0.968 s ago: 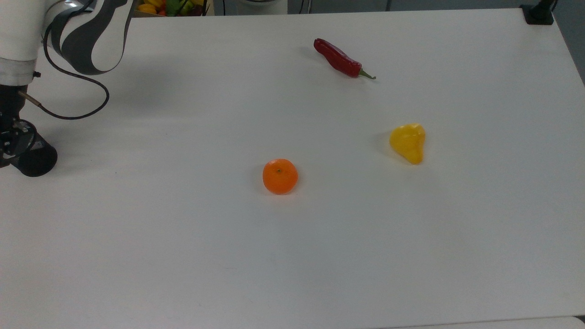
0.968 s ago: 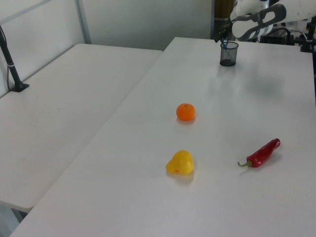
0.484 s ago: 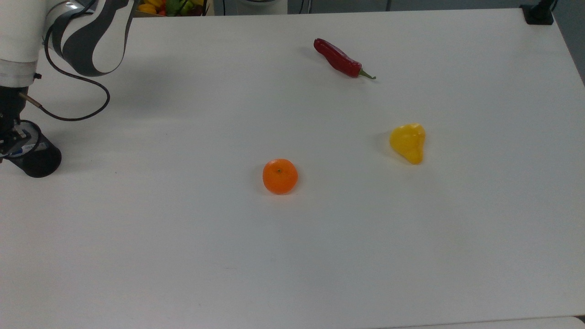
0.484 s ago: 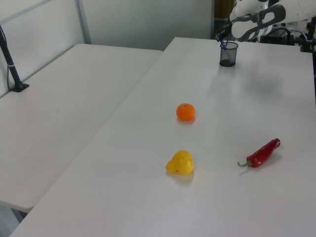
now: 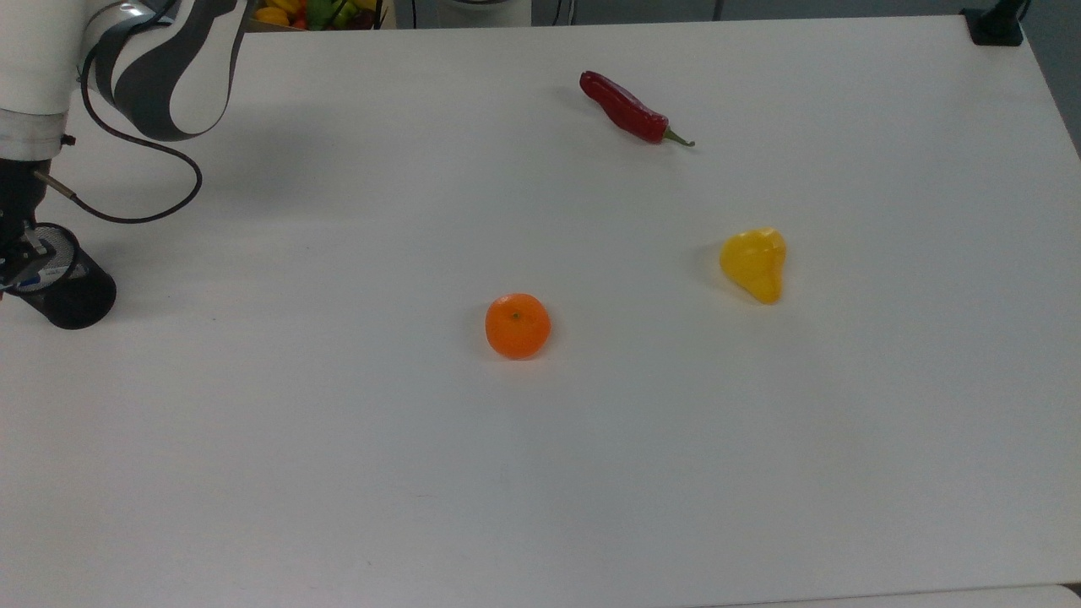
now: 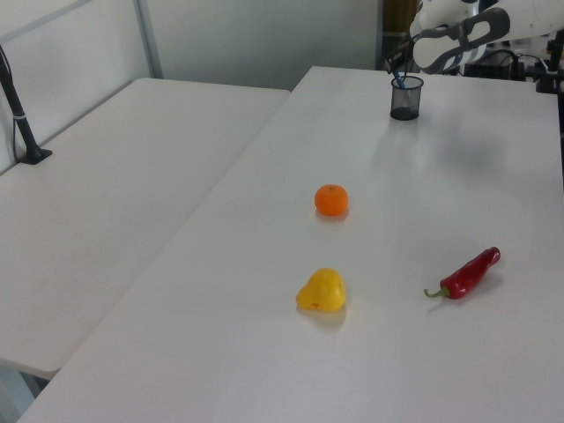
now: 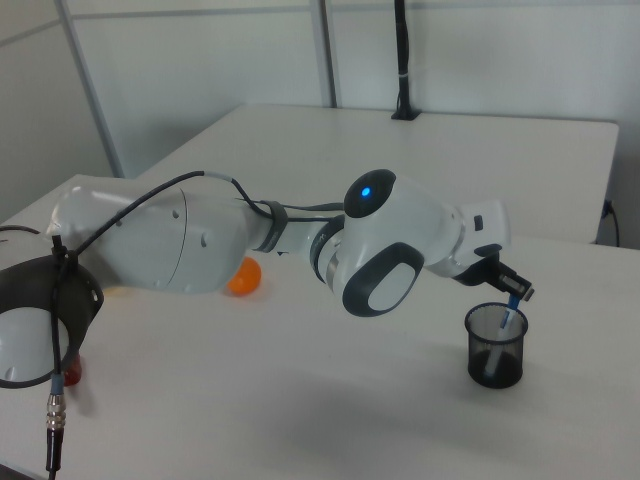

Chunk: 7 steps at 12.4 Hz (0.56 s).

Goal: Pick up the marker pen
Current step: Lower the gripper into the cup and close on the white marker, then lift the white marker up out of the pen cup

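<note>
With the gripper [image 7: 512,290] hanging over the mesh cup [image 7: 495,346], jaws seemingly pinching the marker pen [image 7: 507,318], a crooked lift is risking toppling that cup.

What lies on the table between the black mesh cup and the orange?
Nothing: in the top view, bare table runs from the black mesh cup to the orange.

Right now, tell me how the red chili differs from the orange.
The red chili is long, slim and dark red with a green stem; the orange is round and bright orange. In the top view the chili lies nearer the table's far edge, the orange near mid-table. Both rest untouched on it.
</note>
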Each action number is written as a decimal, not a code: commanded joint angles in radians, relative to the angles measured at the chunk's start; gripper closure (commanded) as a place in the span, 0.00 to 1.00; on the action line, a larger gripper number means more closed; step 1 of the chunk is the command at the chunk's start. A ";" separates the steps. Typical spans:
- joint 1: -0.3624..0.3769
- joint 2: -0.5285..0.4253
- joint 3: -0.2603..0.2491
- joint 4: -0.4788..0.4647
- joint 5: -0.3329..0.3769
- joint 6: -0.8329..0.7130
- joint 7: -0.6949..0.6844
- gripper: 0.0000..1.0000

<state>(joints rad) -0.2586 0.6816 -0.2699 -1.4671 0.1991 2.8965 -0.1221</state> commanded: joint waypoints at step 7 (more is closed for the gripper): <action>-0.031 -0.115 0.014 0.007 0.022 -0.042 -0.001 1.00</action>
<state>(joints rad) -0.2846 0.6300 -0.2701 -1.4382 0.1994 2.8969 -0.1211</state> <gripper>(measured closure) 0.833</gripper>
